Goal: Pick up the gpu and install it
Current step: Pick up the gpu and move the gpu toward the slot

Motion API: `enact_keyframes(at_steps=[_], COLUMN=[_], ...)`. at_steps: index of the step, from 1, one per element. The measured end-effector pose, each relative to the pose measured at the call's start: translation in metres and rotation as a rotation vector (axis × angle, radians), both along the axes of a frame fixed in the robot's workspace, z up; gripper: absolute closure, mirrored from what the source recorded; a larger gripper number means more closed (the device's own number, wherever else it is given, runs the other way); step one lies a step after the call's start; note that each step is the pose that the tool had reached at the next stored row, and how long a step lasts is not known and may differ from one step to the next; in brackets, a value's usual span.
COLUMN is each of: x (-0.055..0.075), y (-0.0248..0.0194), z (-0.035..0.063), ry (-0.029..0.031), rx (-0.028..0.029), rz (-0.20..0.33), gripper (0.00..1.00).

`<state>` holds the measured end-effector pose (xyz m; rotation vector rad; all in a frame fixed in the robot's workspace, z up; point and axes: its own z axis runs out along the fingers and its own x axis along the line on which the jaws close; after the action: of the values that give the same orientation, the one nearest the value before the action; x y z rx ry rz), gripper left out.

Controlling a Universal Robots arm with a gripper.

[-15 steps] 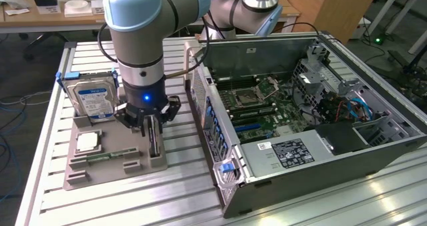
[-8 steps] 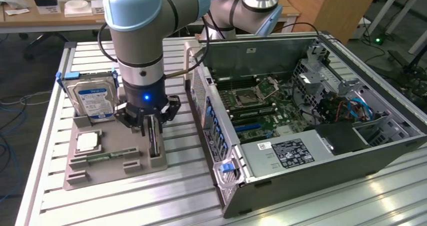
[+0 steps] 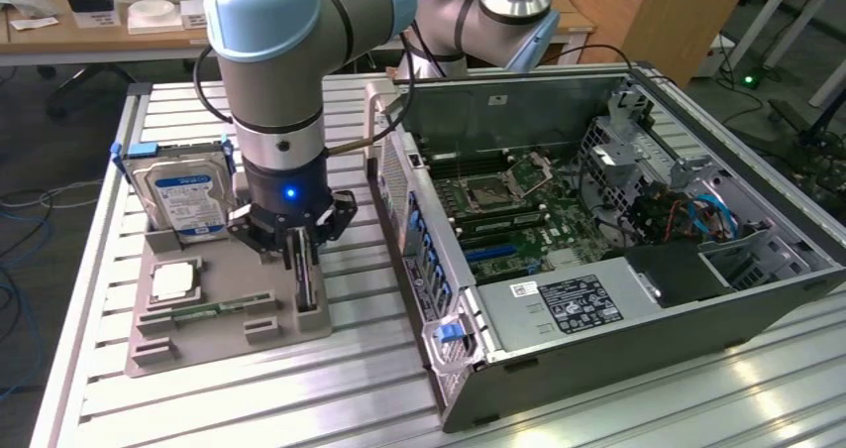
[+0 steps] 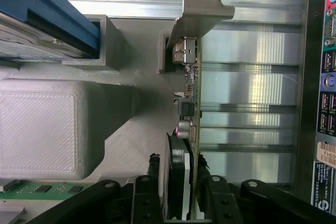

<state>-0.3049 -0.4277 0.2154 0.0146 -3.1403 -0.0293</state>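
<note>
The gpu (image 3: 308, 291) stands on edge in the slots at the right side of the grey holder tray (image 3: 212, 341). In the wrist view the gpu (image 4: 192, 93) shows edge-on, its metal bracket toward the far end and its dark fan between my fingers. My gripper (image 3: 301, 260) is down over the card. One black finger stands beside each face, but the gripper (image 4: 181, 199) is not yet shut on the card. The card still sits in the tray.
On the same tray are a silver hard drive (image 3: 189, 195) with a blue-white label, a square processor (image 3: 174, 281) and a green memory stick (image 3: 212, 310). The open computer case (image 3: 595, 200) lies right beside the tray, its rear ports (image 4: 323, 103) close to the card.
</note>
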Motion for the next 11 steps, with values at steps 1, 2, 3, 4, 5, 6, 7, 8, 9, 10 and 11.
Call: enact_keyframes(at_steps=[1, 2, 3, 4, 5, 6, 7, 8, 9, 10, 11], x=[0.0, 0.0, 0.0, 0.0, 0.0, 0.0, 0.0, 0.0, 0.0, 0.0, 0.0], y=[0.0, 0.0, 0.0, 0.0, 0.0, 0.0, 0.0, 0.0, 0.0, 0.0, 0.0], z=[0.0, 0.0, 0.0, 0.0, 0.0, 0.0, 0.0, 0.0, 0.0, 0.0, 0.0], ry=[0.0, 0.0, 0.0, 0.0, 0.0, -0.0001, 0.0, 0.0, 0.0, 0.0, 0.0], rx=[0.0, 0.0, 0.0, 0.0, 0.0, 0.0, 0.0, 0.0001, 0.0, 0.0, 0.0], rz=[0.0, 0.0, 0.0, 0.0, 0.0, 0.0, 0.0, 0.0, 0.0, 0.0, 0.0], gripper=[0.62, 0.62, 0.62, 0.62, 0.64, 0.7, 0.7, 0.7, 0.72, 0.72, 0.72])
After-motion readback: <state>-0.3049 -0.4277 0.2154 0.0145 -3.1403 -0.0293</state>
